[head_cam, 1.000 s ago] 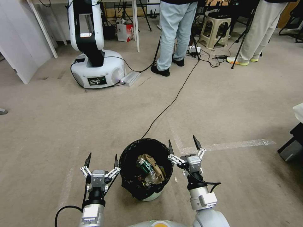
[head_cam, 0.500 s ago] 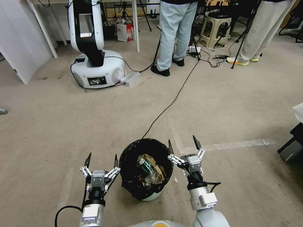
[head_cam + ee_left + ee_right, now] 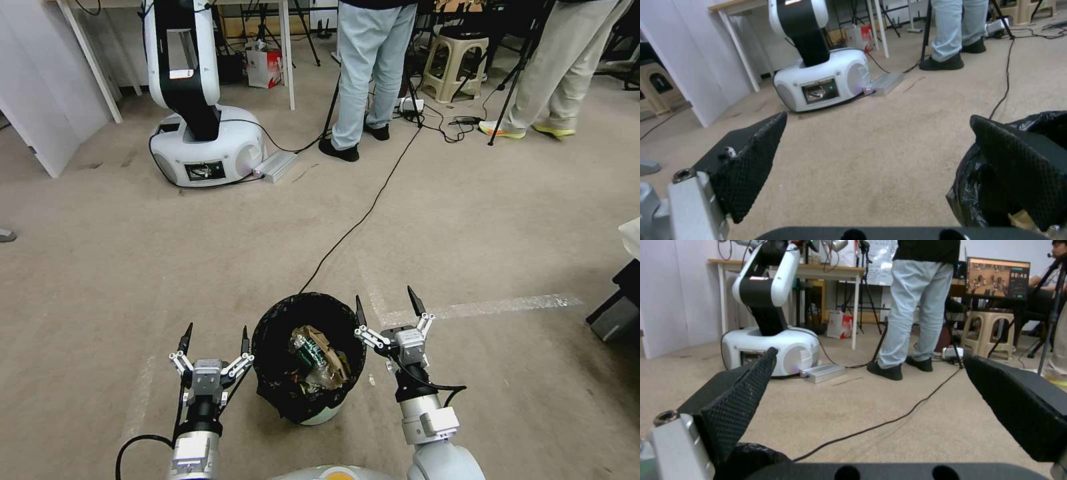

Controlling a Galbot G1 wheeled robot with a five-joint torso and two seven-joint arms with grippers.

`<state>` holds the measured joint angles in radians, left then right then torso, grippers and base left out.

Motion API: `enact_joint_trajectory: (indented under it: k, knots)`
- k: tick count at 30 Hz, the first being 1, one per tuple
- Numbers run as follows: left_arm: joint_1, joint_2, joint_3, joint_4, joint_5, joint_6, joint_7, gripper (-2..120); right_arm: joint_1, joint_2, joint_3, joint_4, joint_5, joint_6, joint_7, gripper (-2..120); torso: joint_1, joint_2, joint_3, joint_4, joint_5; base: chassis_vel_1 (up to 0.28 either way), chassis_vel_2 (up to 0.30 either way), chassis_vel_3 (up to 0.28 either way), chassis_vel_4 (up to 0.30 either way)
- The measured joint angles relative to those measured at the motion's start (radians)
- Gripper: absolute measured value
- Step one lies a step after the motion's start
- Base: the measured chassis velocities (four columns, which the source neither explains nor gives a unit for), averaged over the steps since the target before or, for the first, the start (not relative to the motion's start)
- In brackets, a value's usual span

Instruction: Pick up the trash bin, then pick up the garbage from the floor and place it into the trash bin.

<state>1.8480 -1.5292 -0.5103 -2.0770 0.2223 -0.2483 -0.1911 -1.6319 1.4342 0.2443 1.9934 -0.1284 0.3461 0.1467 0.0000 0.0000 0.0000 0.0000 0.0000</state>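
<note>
The white trash bin (image 3: 319,415) with its glossy black liner (image 3: 270,347) stands on the carpet between my two arms. Garbage (image 3: 315,357) lies inside it: a green-labelled bottle, brown paper and wrappers. My left gripper (image 3: 215,339) hangs open just left of the bin, empty. My right gripper (image 3: 389,305) hangs open at the bin's right rim, also empty. In the left wrist view the liner (image 3: 1027,133) shows behind one of the black fingers (image 3: 1018,160), with bare carpet between the left gripper (image 3: 876,146) fingers. The right wrist view has the right gripper (image 3: 871,390) spread wide over carpet.
A black cable (image 3: 363,217) runs across the carpet from the bin's far side toward the people's feet. A white robot base (image 3: 203,143) and a silver box (image 3: 275,166) stand at the back left. A dark object (image 3: 617,307) sits at the right edge.
Neither arm nor the bin has moved. Only a person's foot at the back right has shifted.
</note>
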Motion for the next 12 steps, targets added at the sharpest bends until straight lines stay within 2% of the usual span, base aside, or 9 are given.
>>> enact_joint_trajectory:
  k: [12]
  knots:
    - [0.0, 0.0, 0.0, -0.001, 0.0, 0.0, 0.0, 100, 0.0, 0.0, 0.0, 0.0, 0.0, 0.0, 0.0, 100, 0.0, 0.0, 0.0, 0.0, 0.0, 0.0, 0.0, 0.0, 0.0]
